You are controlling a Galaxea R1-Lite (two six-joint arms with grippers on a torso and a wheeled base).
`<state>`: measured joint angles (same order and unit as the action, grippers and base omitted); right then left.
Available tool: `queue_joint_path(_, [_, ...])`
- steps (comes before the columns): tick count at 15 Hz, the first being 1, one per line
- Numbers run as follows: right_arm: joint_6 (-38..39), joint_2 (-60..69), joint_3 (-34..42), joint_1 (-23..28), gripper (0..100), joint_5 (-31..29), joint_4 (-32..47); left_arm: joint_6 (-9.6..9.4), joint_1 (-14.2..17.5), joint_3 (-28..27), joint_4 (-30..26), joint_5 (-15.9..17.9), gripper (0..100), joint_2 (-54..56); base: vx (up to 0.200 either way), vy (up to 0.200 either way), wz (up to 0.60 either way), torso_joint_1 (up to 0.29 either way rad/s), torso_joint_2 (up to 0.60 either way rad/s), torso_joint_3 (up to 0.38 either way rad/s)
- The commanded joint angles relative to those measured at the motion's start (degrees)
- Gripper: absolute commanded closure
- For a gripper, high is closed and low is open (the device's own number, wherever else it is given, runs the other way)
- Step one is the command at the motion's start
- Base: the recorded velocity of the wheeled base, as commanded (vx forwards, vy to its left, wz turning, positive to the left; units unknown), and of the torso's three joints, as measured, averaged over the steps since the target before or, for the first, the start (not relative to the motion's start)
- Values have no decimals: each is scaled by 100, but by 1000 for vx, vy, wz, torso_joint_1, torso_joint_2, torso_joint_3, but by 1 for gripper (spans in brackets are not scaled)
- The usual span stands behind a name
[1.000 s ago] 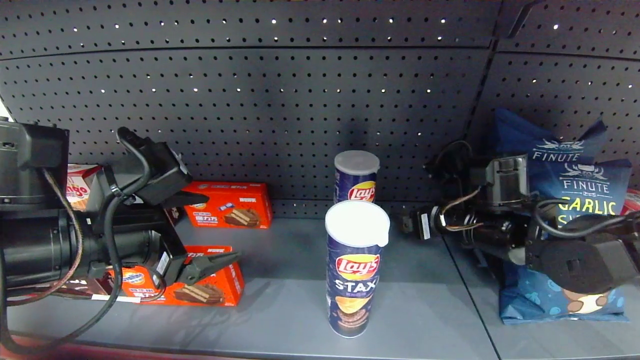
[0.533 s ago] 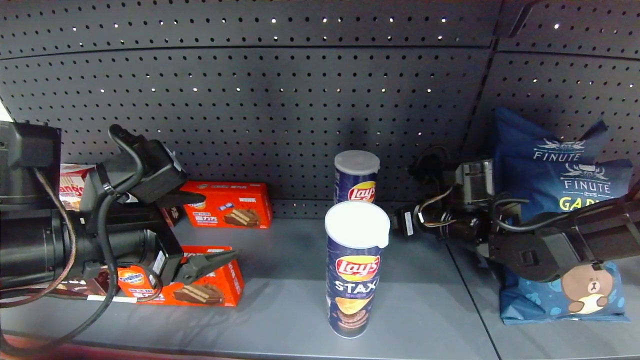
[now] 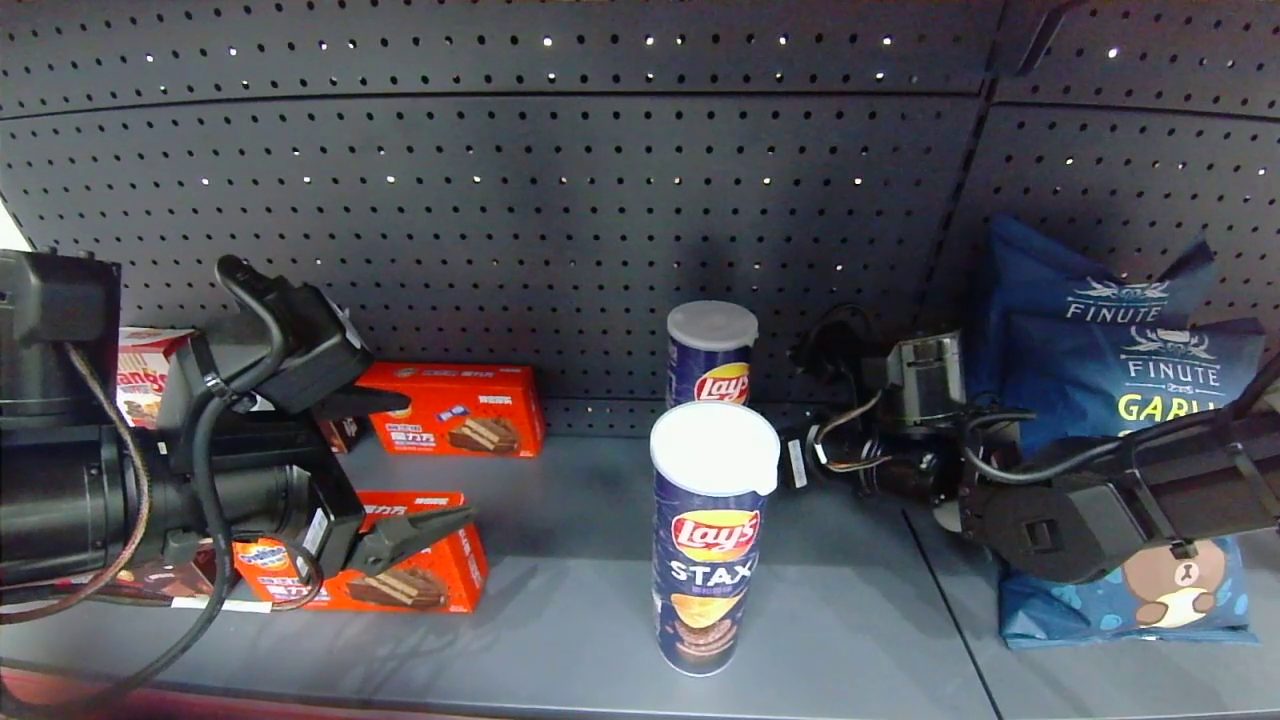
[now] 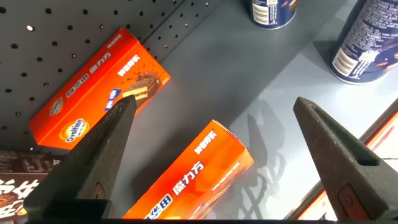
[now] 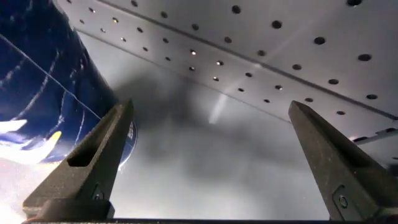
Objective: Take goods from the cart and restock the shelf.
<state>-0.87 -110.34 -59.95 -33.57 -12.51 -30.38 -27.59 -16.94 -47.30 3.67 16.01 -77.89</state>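
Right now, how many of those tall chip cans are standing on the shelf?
2. The front chip can stands upright near the shelf edge; the rear chip can stands directly behind it, by the pegboard wall. Others may be hidden.

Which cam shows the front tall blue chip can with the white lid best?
Head view: the front tall blue chip can stands whole, lid to base. Left wrist view catches its lower side at the frame edge. Right wrist view: cannot tell.
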Motion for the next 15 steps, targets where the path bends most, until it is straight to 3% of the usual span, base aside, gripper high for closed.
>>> queue_joint_path(1, [-1, 3, 36, -18, 0, 11, -3, -1, -2, 19, 2, -1, 0, 1, 0, 0, 0, 0, 0, 0])
queue_joint_path(15, [-1, 232, 124, -106, 0, -6, -3, -1, 7, 124, 11, -1, 0, 116, 0, 0, 0, 0, 0, 0])
